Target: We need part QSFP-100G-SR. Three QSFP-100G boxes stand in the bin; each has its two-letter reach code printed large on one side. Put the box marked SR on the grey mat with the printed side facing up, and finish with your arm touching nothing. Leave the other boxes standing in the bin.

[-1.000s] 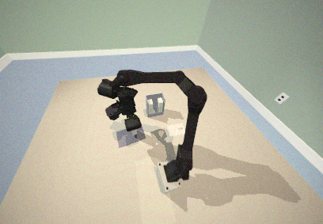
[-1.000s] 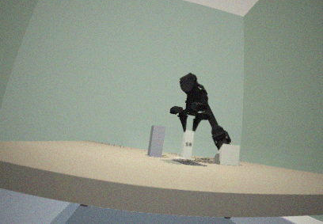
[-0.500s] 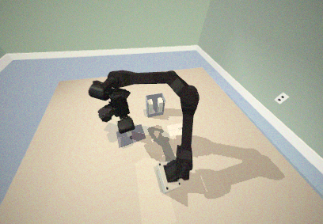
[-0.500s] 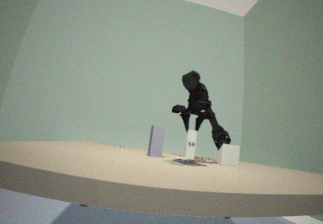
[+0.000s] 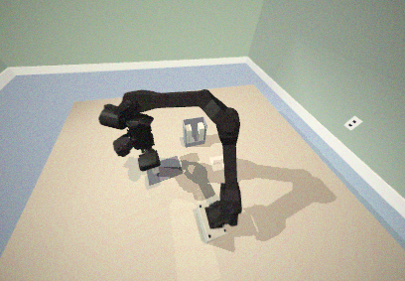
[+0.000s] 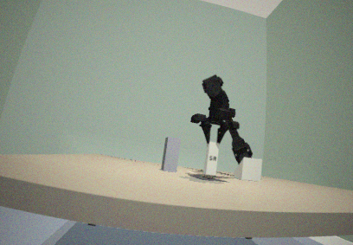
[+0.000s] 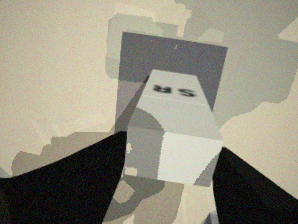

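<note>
Above the grey mat (image 5: 173,168) (image 7: 172,52), the hand (image 5: 135,157) (image 6: 213,144) (image 7: 170,148) is closed on the white box marked SR (image 6: 211,158) (image 7: 172,117), its two fingers on opposite sides of the box. In the exterior view the box is upright, slightly tilted, with its printed side toward the camera and its lower end near the table (image 5: 104,210) (image 6: 130,188) (image 7: 55,65); whether that end touches anything cannot be told. In the wrist view the letters appear upside down, toward the far end of the box, and the box covers part of the mat. In the top view the box is hard to make out beneath the hand, and the arm (image 5: 171,99) (image 6: 220,103) also hides part of the scene. The bin (image 5: 195,132) (image 6: 171,154) stands apart from the mat, with two pale boxes (image 5: 195,133) upright inside (their codes cannot be read from above); its wall hides them in the exterior view. Near the upright part of the arm lies a small white item (image 5: 216,165), too blurred to identify. The arm's pale base (image 5: 202,231) stands on the table, and shadows fall across both mat and table.
</note>
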Controlling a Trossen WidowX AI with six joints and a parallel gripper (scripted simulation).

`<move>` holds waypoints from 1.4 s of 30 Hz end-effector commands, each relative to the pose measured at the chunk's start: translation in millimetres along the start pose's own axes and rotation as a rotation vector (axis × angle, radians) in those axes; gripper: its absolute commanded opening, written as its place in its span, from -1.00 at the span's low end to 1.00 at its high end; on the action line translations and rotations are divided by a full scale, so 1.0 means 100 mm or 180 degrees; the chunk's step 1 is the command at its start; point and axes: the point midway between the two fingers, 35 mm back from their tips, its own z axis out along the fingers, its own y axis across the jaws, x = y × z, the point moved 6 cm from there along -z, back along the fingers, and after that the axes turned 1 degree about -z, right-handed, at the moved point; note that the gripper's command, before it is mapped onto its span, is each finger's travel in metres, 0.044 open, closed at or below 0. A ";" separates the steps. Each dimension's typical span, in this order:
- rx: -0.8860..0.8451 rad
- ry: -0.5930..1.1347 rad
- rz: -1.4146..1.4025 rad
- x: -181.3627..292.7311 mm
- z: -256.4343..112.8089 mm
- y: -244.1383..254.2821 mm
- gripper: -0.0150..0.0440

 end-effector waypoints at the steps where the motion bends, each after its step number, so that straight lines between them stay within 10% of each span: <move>1: -0.0013 -0.0002 0.0005 -0.10 0.01 0.01 0.03; 42: -0.0017 -0.0014 0.0019 -0.22 0.13 0.02 0.31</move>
